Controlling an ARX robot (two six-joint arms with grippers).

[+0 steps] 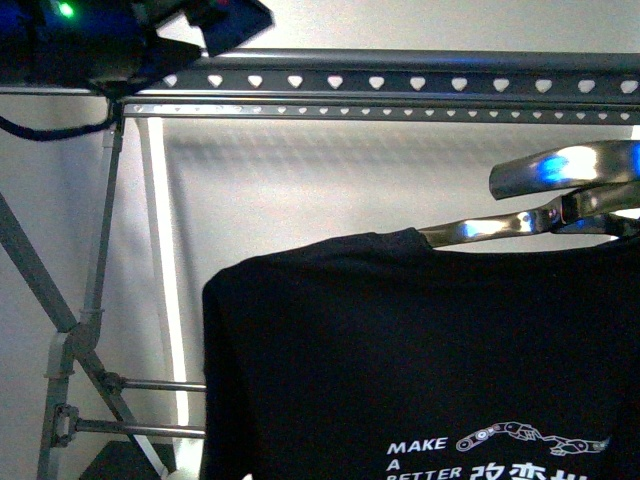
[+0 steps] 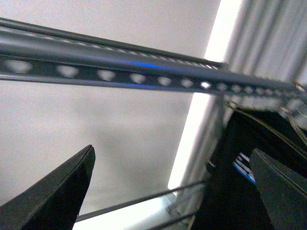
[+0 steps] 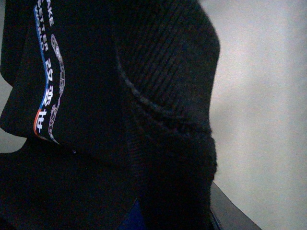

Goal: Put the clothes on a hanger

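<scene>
A pale wall (image 1: 330, 180) fills the background, with a bright vertical strip of light (image 1: 172, 300) down its left part. At the far left of the front view we see the grey metal rack (image 1: 100, 250), with its slanted legs (image 1: 30, 265) and two thin crossbars (image 1: 150, 384) low down. Its long rail (image 1: 400, 80), punched with heart-shaped holes, runs across the top from left to right. The dark left arm (image 1: 100, 40), a green light glowing on it, sits at the top left in front of the rail's left end. From its wrist camera we see the left gripper (image 2: 172, 151) with its two dark fingers (image 2: 53, 191) spread wide and nothing between them; the rail passes beyond them, apart from both. Further right, the black T-shirt (image 1: 400, 340) hangs below the rail and apart from it, filling the lower middle and right of the front view. Its white "MAKE A BETTER" lettering (image 1: 420, 455) and a robot-arm graphic (image 1: 530, 437) show at the bottom. A shiny metal bar (image 1: 480, 228) comes out of the shirt's neck toward the right, and a curved shiny piece (image 1: 560, 165) sits just above it at the right edge. The right wrist view is filled at close range by the shirt's ribbed collar (image 3: 163, 72) and its blue-red stripe (image 3: 41, 96), so we cannot tell how the right gripper's jaws stand.
</scene>
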